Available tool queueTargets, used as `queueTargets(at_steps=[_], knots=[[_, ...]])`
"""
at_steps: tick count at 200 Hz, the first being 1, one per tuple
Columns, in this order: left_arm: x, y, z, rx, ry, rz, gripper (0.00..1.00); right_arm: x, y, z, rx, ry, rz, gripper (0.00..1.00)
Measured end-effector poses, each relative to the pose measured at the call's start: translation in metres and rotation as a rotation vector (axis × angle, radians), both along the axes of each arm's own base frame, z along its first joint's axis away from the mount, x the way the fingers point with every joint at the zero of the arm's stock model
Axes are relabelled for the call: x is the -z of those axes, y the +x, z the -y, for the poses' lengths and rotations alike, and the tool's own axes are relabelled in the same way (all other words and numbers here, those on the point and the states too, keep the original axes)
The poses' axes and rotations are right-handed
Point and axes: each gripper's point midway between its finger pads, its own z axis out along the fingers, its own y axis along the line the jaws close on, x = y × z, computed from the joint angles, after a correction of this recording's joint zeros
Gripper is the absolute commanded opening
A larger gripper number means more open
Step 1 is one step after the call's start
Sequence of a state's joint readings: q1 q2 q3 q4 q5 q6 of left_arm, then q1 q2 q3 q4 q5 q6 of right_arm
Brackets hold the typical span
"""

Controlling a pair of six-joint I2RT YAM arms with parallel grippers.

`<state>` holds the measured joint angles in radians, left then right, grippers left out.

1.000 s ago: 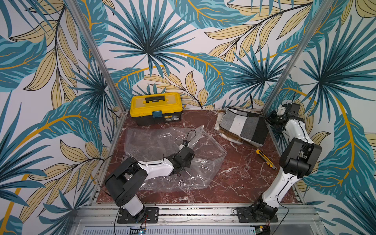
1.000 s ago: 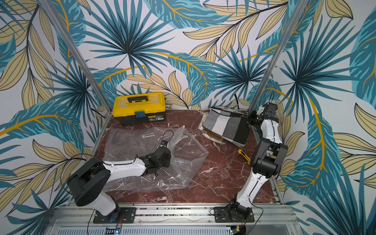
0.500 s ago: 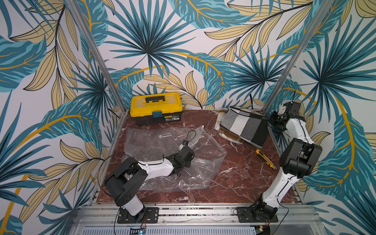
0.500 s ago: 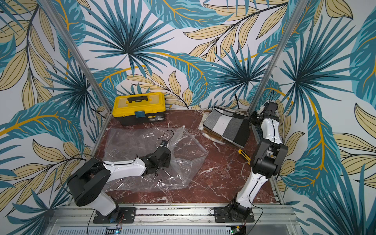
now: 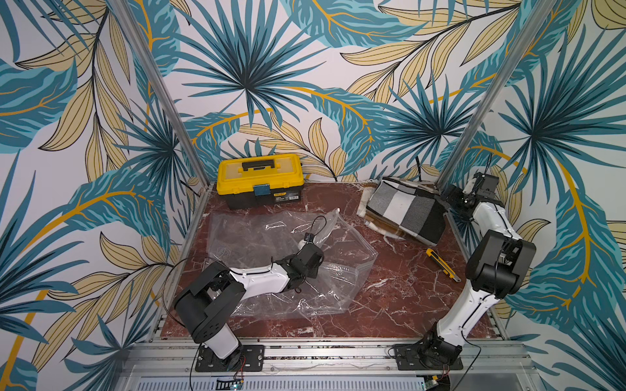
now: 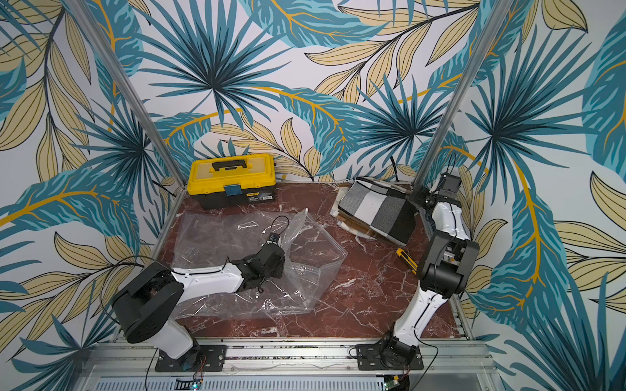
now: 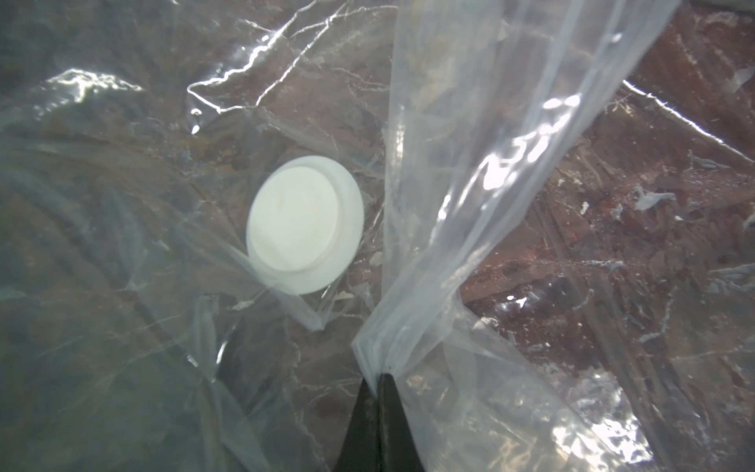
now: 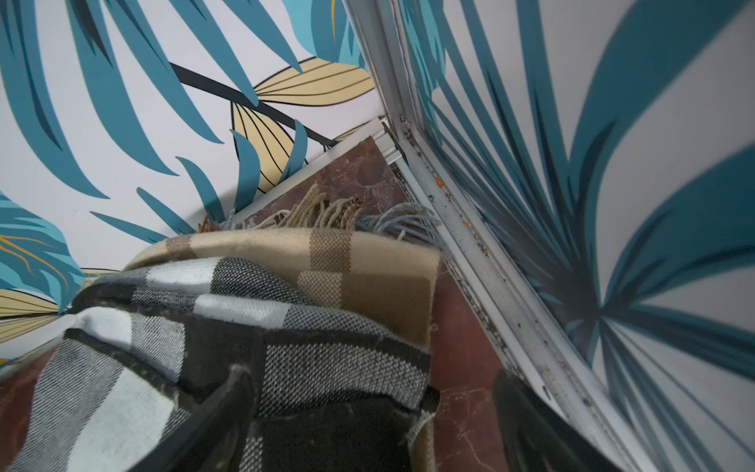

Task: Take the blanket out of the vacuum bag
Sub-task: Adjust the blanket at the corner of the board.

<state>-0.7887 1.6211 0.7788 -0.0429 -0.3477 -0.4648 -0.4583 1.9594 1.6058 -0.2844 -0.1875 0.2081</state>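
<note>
The vacuum bag [image 5: 257, 237] [image 6: 230, 233] lies flat and crinkled on the marble table [image 5: 389, 304], with no blanket in it. My left gripper [image 7: 378, 376] is shut on a raised fold of its clear plastic [image 7: 470, 163], close to the round white valve [image 7: 304, 224]. The blanket [image 5: 403, 210] [image 6: 376, 206] [image 8: 286, 327], folded and checked grey, black, white and tan, rests in the back right corner, outside the bag. My right gripper [image 8: 367, 388] [image 5: 452, 199] stands open with its jaws wide apart over the blanket's dark corner.
A yellow and black toolbox [image 5: 259, 179] stands against the back wall. A yellow utility knife [image 5: 440, 262] lies on the table near the right arm. The aluminium frame rail [image 8: 470, 253] and the wall run right beside my right gripper.
My right gripper has gone from shut to open, letting go of the blanket, which has settled in the back right corner. The left arm and the bag have not moved.
</note>
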Motion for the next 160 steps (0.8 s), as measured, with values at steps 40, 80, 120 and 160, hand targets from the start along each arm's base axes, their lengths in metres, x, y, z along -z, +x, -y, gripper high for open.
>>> queueTargets(at_steps=[40,80,120,160], knots=[[0.000,0.000,0.002,0.007,-0.012,0.001,0.00,-0.004,-0.018,-0.011,0.012,0.030,-0.018,0.97],[0.002,-0.002,0.002,0.009,-0.021,0.004,0.00,0.011,-0.020,-0.019,0.003,0.103,-0.068,0.79],[0.000,-0.003,0.000,0.009,-0.028,0.010,0.00,0.043,-0.009,-0.031,-0.036,0.224,-0.106,0.79],[0.000,-0.003,0.000,0.009,-0.028,0.011,0.00,0.052,-0.008,-0.042,-0.067,0.289,-0.116,0.49]])
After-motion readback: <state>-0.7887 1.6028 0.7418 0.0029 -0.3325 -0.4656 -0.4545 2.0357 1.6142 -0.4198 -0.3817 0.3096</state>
